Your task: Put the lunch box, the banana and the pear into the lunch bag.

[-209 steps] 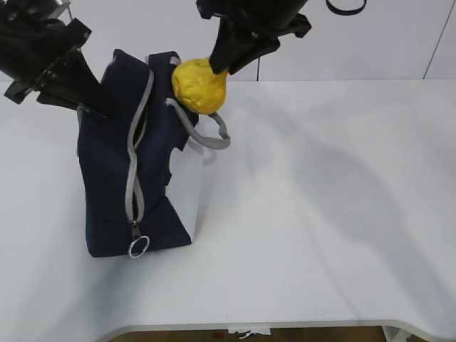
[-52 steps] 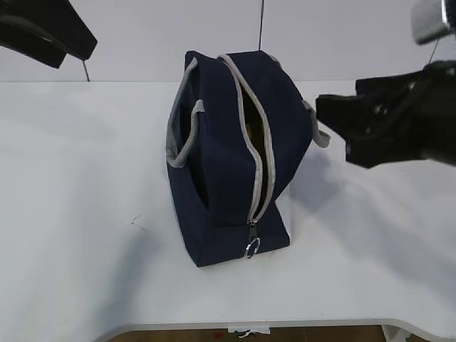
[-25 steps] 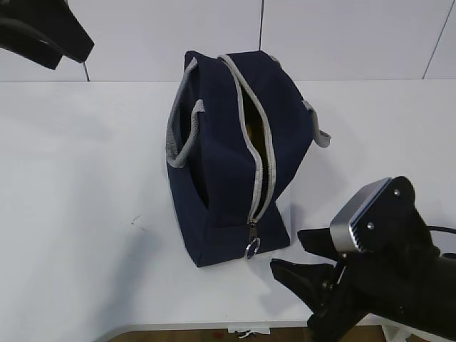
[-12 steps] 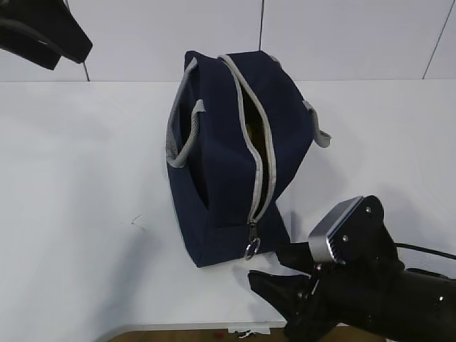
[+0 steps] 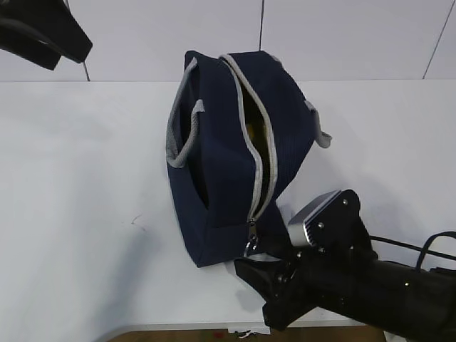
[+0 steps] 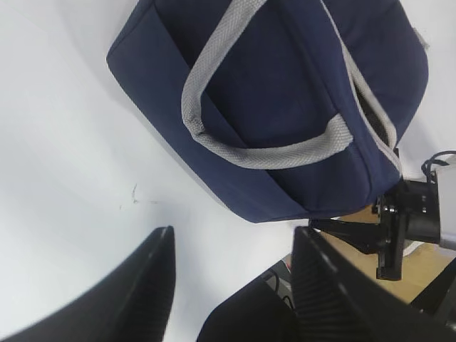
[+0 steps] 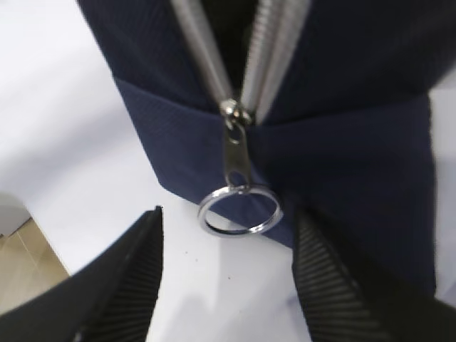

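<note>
The navy lunch bag [image 5: 221,164] stands mid-table with its grey zipper partly apart along the top. A bit of yellow [image 5: 254,128] shows in the gap; I cannot tell whether it is the banana or the pear. The lunch box is hidden. My right gripper [image 5: 258,258] is open, low at the bag's near end. In the right wrist view its gripper [image 7: 230,214] straddles the metal ring pull [image 7: 240,209] without touching it. My left gripper [image 6: 235,231] is open and empty, high above the table left of the bag [image 6: 285,92].
The white table [image 5: 85,178] spreads out on both sides of the bag, with its front edge just below the right arm [image 5: 370,285]. A grey webbing handle [image 6: 263,153] hangs on the bag's left side. The left arm [image 5: 39,32] sits at the top left corner.
My right arm has come down to the front edge, bringing its open fingers up to the ring pull. The bag has shifted toward the middle of the table, and the left arm has risen.
</note>
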